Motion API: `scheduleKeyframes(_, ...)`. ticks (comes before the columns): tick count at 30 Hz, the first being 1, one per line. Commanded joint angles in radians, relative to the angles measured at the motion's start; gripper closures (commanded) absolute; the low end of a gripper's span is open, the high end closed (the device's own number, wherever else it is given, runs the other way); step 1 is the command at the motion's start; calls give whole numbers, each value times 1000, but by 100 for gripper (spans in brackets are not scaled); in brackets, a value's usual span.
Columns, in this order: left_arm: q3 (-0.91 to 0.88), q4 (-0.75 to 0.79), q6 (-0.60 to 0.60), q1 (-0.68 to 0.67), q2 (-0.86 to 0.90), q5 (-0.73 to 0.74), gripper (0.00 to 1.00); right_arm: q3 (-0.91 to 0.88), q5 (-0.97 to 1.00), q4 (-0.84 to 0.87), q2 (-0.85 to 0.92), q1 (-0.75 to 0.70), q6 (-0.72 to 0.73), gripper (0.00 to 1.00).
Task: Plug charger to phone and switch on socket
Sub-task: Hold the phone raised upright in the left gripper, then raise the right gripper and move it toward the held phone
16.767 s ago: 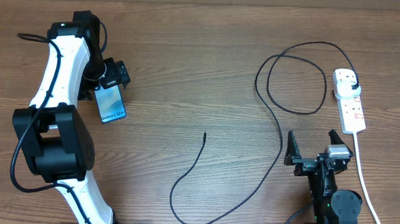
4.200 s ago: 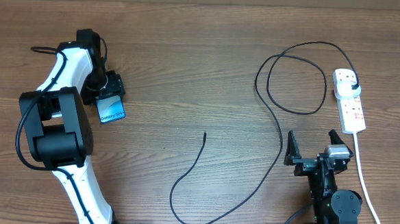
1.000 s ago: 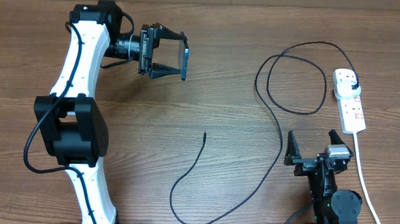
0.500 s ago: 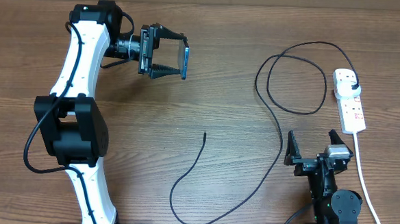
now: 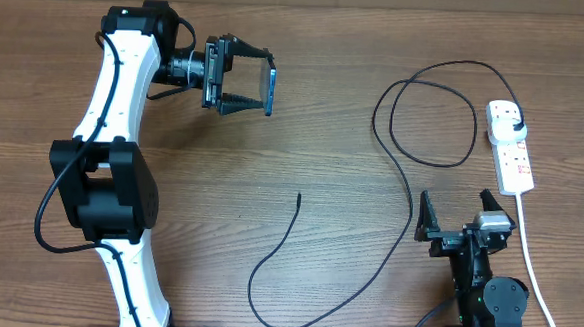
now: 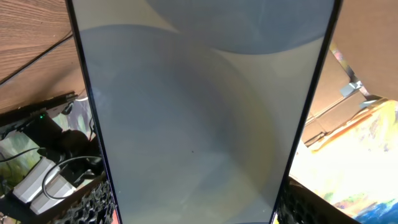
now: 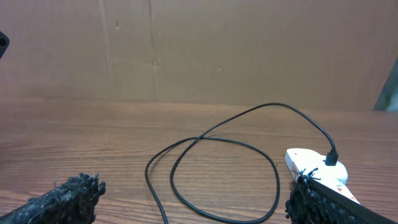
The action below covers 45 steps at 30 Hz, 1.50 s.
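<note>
Clearly clamped, the left gripper (image 5: 261,82) at about 11 o'clock high above the wooden surface (image 5: 328,45) pinches a slim rectangular phone (image 5: 273,86) with a glossy grey-blue face across its width. From above the phone shows edge-on at the fingertips, and it fills the left wrist view. Down at 5 o'clock the right gripper (image 5: 458,214) stands with its jaws spread wide and nothing between them. Between the two lies the charger (image 5: 411,205), a long thin black cable. Its small connector tip (image 5: 300,195) lies free near the centre, well apart from the phone; the cable curves toward 6 o'clock, rises, and loops at 2 o'clock. Its black plug (image 5: 515,126) sits in a white adapter at the far end of the white elongated socket (image 5: 515,165) at 3 o'clock, whose white cord (image 5: 528,258) trails toward 5 o'clock.
</note>
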Motion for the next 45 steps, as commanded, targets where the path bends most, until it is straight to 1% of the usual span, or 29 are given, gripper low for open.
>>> scheduleKeyframes(1, 32, -2, -14, 4, -1, 49, 95, -11, 2, 6, -10, 5, 2, 0)
scheduleKeyframes(10, 32, -2, -14, 4, -1, 23, 96, -11, 2, 6, -10, 5, 2, 0)
scheduleKeyframes(45, 32, -2, -14, 4, -1, 2, 96, -11, 2, 5, -10, 5, 2, 0)
